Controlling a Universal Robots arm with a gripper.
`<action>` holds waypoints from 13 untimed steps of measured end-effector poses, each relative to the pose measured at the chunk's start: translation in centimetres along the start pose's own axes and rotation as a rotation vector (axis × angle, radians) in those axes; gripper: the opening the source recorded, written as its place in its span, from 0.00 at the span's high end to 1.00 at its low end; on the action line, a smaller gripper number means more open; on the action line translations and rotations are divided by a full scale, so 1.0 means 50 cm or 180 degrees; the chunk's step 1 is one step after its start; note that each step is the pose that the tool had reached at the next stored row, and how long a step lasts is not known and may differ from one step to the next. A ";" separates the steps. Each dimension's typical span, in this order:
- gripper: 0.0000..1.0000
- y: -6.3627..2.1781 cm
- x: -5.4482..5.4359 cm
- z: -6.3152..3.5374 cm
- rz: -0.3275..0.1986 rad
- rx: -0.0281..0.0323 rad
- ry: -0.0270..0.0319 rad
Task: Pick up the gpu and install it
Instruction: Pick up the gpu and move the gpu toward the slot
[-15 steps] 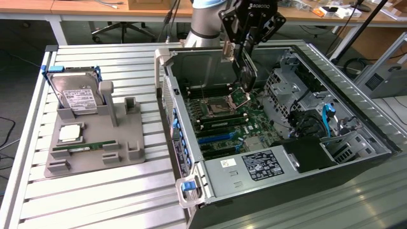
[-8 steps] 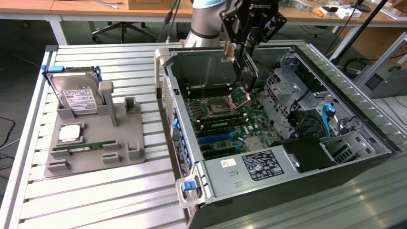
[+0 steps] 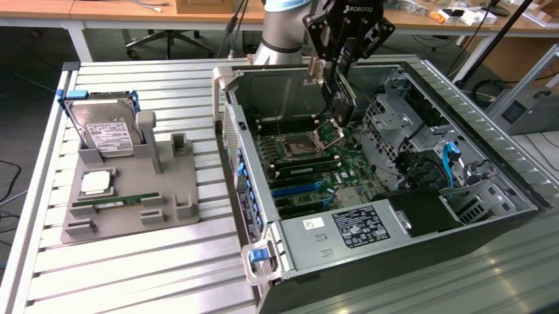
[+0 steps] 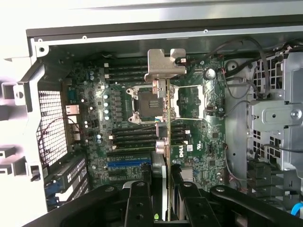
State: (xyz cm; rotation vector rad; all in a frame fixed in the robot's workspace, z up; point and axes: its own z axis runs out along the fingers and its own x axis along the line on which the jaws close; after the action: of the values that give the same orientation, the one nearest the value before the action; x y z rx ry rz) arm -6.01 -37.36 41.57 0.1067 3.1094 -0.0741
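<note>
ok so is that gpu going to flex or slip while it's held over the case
Probably stiff: the gpu sits straight and edge-on between the fingers, with no visible bend. It looks thin and light, but the metal bracket at its far end could make it pivot if the grip is loose.

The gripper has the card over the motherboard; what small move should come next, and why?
Probably shift the thin dark gpu with its silver end bracket, held upright in the black gripper, sideways toward the blue expansion slots. It hangs above the square metal CPU socket, so lowering here would likely miss those slots.
</note>
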 end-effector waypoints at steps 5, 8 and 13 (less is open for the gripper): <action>0.73 0.000 -0.002 0.000 0.0000 0.0006 0.0000; 0.73 0.000 -0.003 0.001 0.0000 0.0010 -0.0001; 0.73 0.000 -0.006 0.001 -0.0001 0.0017 -0.0001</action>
State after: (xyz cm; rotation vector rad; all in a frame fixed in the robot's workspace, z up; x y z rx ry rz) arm -5.72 -37.36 41.51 0.1065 3.1090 -0.0826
